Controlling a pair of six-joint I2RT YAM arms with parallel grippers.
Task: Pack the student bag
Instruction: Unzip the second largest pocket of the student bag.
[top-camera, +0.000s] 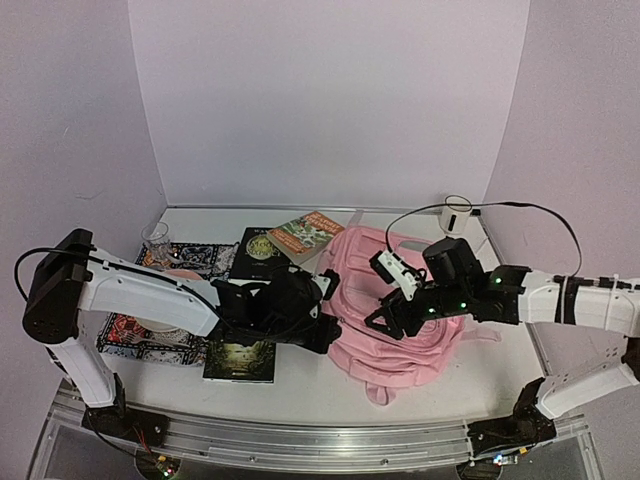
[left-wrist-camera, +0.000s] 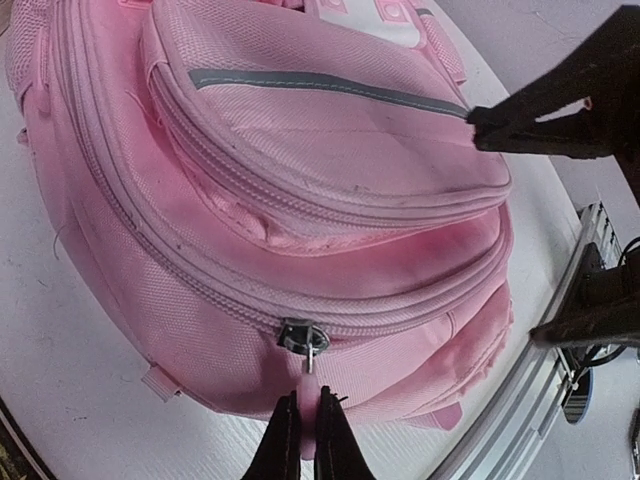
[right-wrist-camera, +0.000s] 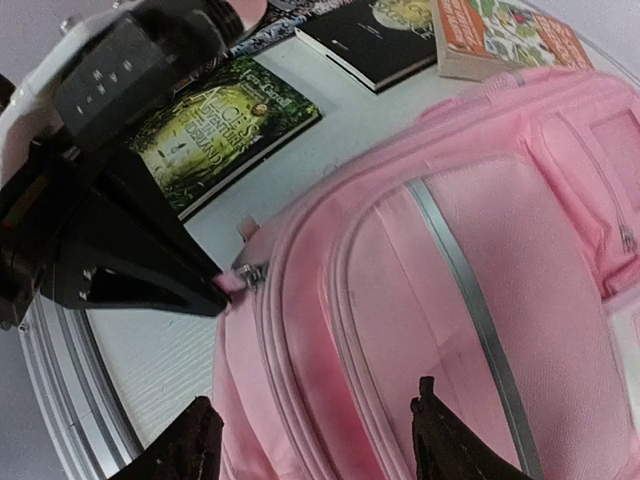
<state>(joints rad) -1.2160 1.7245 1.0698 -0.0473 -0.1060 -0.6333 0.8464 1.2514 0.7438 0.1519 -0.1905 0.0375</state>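
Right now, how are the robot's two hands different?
The left gripper is pinched shut on the zipper pull of the student bag; the right gripper is wide open, holding nothing. The left sits at the bag's edge; the right over its front pocket. Both are black and two-fingered.

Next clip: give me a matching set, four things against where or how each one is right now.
1 left gripper
2 right gripper
3 green book
4 orange book

A open over the backpack
B far side of the table
C shut on the zip tab
D near edge of the table

Pairs: 1-C, 2-A, 3-D, 4-B
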